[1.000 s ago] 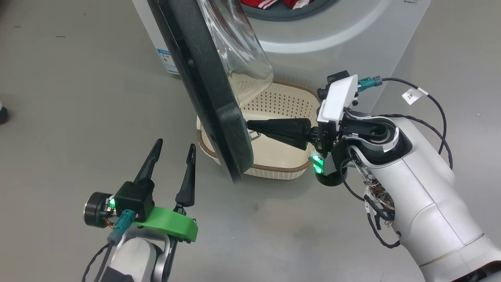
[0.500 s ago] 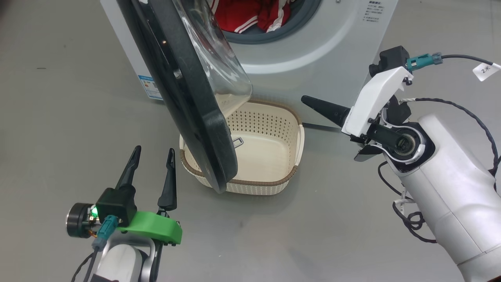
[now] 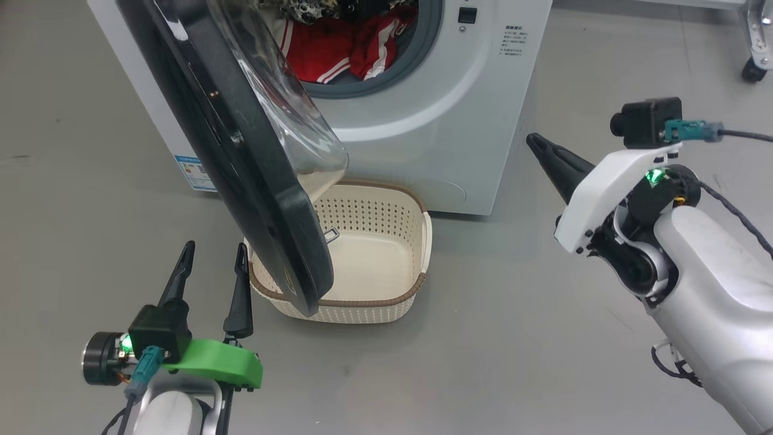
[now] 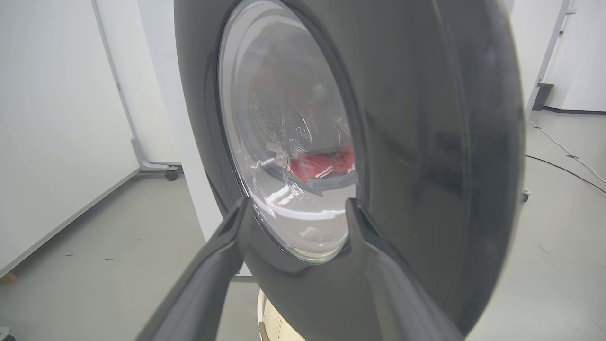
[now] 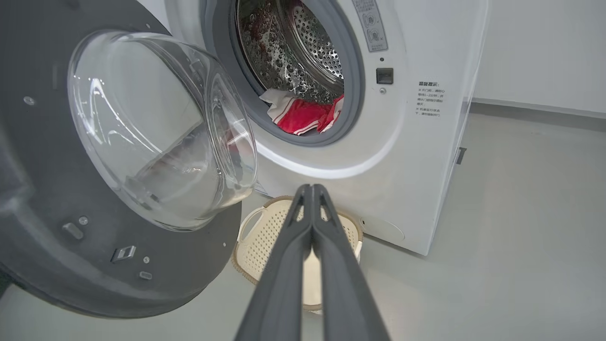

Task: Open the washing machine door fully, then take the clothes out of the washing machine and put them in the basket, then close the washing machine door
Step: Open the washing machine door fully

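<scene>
The white washing machine [image 3: 423, 139] stands at the top of the head view. Its black door [image 3: 241, 169] is swung out to the left, the glass bowl [image 5: 161, 128] facing the drum. Red clothes [image 3: 332, 54] with white stripes lie in the drum mouth [image 5: 303, 116]. On the floor below the door sits the cream basket [image 3: 362, 302], with nothing in it. My left gripper [image 3: 215, 246] is open, just left of the door's lower edge; its wrist view faces the door's outer side [image 4: 426, 142]. My right gripper [image 3: 531, 139] is shut on nothing, right of the basket, pointing at the machine [image 5: 310, 187].
The floor is bare grey all around. A caster of a wheeled frame [image 3: 752, 69] stands at the far right behind the machine. A white panel on a wheeled foot [image 4: 170, 175] stands left of the machine, and a cable [image 4: 568, 170] lies on the floor to its right.
The head camera has lifted, bringing the drum and clothes into view. My right gripper has left the door's inner rim above the basket and swung out to the right. The left gripper stays open.
</scene>
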Robot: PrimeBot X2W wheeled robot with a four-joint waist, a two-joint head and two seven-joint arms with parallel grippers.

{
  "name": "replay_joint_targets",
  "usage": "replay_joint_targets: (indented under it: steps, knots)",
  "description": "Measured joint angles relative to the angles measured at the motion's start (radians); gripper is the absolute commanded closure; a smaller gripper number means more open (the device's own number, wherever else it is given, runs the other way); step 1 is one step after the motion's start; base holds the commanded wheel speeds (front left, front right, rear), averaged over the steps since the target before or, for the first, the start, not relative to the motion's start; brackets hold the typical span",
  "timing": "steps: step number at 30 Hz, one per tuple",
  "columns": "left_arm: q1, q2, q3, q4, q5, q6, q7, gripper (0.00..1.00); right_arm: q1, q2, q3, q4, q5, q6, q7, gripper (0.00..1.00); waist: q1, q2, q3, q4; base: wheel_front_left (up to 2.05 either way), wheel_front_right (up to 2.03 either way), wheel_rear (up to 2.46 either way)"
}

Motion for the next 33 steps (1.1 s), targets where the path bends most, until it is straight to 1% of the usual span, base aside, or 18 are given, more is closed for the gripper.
replay_joint_targets:
  steps: [3, 5, 6, 9, 13, 21, 26, 31, 32, 33]
  knots:
    - [0.005, 0.001, 0.007, 0.000, 0.000, 0.000, 0.000, 0.00, 0.035, -0.021, 0.012, -0.010, -0.064, 0.000, -0.072, 1.00, 0.0000, 0.0000, -0.010, -0.015, 0.00, 0.00, 0.00]
    - [0.006, 0.001, 0.017, -0.001, 0.002, 0.000, 0.000, 0.00, 0.063, -0.023, 0.009, -0.011, -0.079, -0.001, -0.119, 1.00, 0.0000, 0.0000, -0.017, -0.023, 0.00, 0.00, 0.00]
    - [0.011, 0.004, 0.025, -0.002, 0.003, 0.000, 0.000, 0.00, 0.093, -0.022, 0.006, -0.012, -0.094, -0.001, -0.162, 1.00, 0.0000, 0.0000, -0.021, -0.032, 0.00, 0.00, 0.00]
    - [0.026, 0.005, 0.030, -0.002, 0.007, 0.000, 0.000, 0.00, 0.132, -0.022, -0.025, -0.004, -0.110, -0.035, -0.244, 1.00, 0.0000, 0.0000, -0.027, -0.043, 0.00, 0.00, 0.00]
    - [0.029, 0.007, 0.047, -0.006, 0.007, 0.000, 0.000, 0.00, 0.175, -0.020, -0.052, 0.004, -0.132, -0.077, -0.325, 1.00, 0.0000, 0.0000, -0.033, -0.056, 0.00, 0.00, 0.00]
    - [0.051, 0.007, 0.076, -0.009, 0.008, 0.001, 0.000, 0.00, 0.286, -0.006, -0.080, 0.017, -0.152, -0.134, -0.471, 1.00, 0.0000, 0.0000, -0.044, -0.078, 0.00, 0.00, 0.00]
    - [0.057, 0.008, 0.093, -0.018, 0.008, 0.002, 0.000, 0.00, 0.334, 0.002, -0.084, 0.017, -0.166, -0.152, -0.482, 1.00, 0.0000, 0.0000, -0.045, -0.091, 0.00, 0.00, 0.00]
    - [0.061, 0.007, 0.094, -0.023, 0.009, 0.002, 0.000, 0.00, 0.379, 0.017, -0.114, 0.011, -0.171, -0.177, -0.478, 1.00, 0.0000, 0.0000, -0.045, -0.098, 0.00, 0.00, 0.00]
    - [0.061, 0.007, 0.095, -0.023, 0.009, 0.002, 0.000, 0.00, 0.386, 0.020, -0.119, 0.008, -0.172, -0.178, -0.477, 0.64, 0.0000, 0.0000, -0.044, -0.098, 0.00, 0.00, 0.00]
    - [0.061, 0.007, 0.096, -0.023, 0.009, 0.002, 0.000, 0.00, 0.392, 0.021, -0.123, 0.007, -0.173, -0.178, -0.477, 0.05, 0.0000, 0.0000, -0.044, -0.099, 0.00, 0.00, 0.00]
